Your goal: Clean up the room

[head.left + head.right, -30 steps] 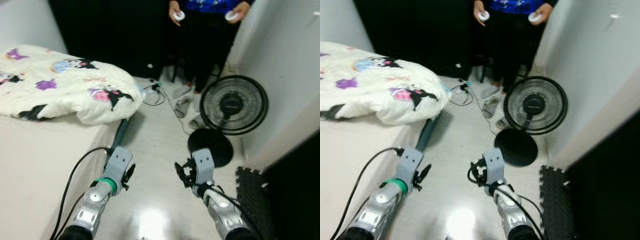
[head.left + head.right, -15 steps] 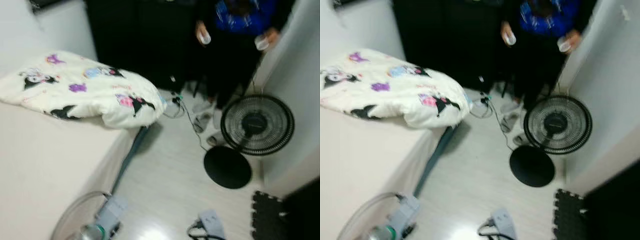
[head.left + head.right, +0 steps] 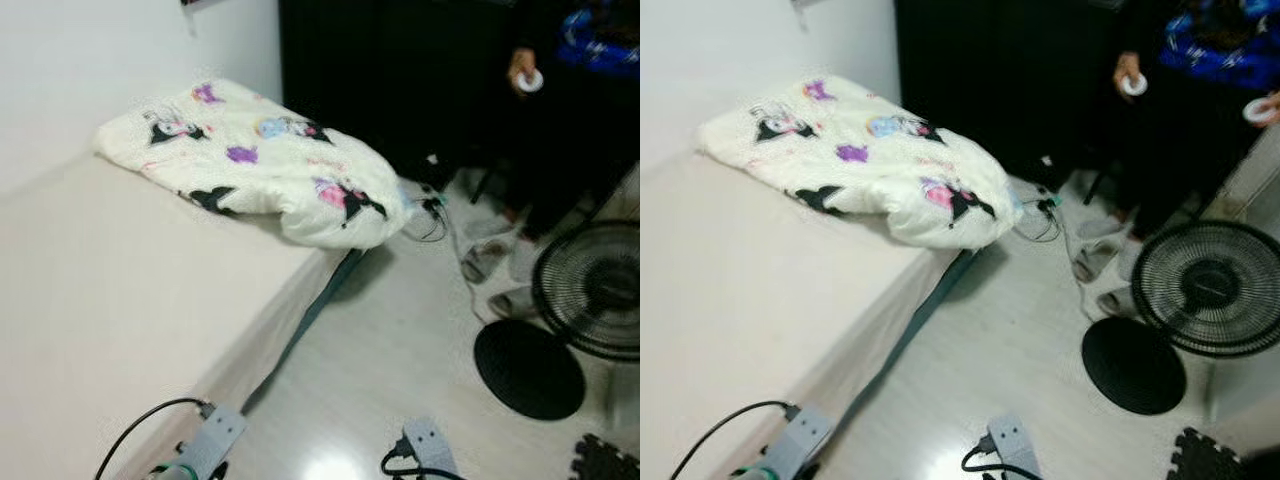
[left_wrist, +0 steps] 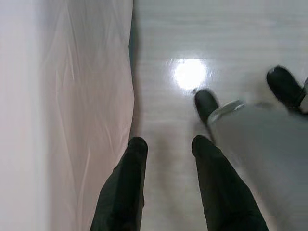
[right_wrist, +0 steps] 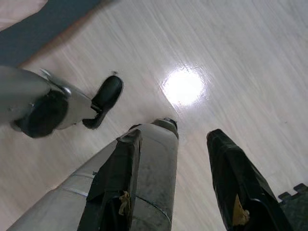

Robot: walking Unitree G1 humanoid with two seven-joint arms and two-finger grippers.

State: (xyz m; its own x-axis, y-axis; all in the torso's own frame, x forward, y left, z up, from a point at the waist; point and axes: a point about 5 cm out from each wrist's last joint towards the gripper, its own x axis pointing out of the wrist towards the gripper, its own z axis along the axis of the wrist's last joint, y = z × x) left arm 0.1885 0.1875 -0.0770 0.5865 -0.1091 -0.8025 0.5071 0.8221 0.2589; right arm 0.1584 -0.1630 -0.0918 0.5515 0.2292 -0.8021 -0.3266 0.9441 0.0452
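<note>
On the bed [image 3: 110, 300] lies a crumpled cartoon-print blanket [image 3: 260, 165], at its far end near the wall. Beside the bed, on the pale floor [image 3: 1010, 350], stands a black fan [image 3: 1210, 290], and a person [image 3: 1200, 90] stands behind it. Both grippers hang over the floor beside the bed: left gripper [image 4: 166, 147] spread and empty, right gripper [image 5: 175, 139] also spread, holding nothing.

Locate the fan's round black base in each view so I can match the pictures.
Left eye view: the base lies on the floor at lower right, below the fan head.
Right eye view: base at lower right, nearer the middle.
Left wrist view: not in it.
Right wrist view: not in it.
Shared landmark for the two eye views: the printed blanket on the bed, upper left.
</note>
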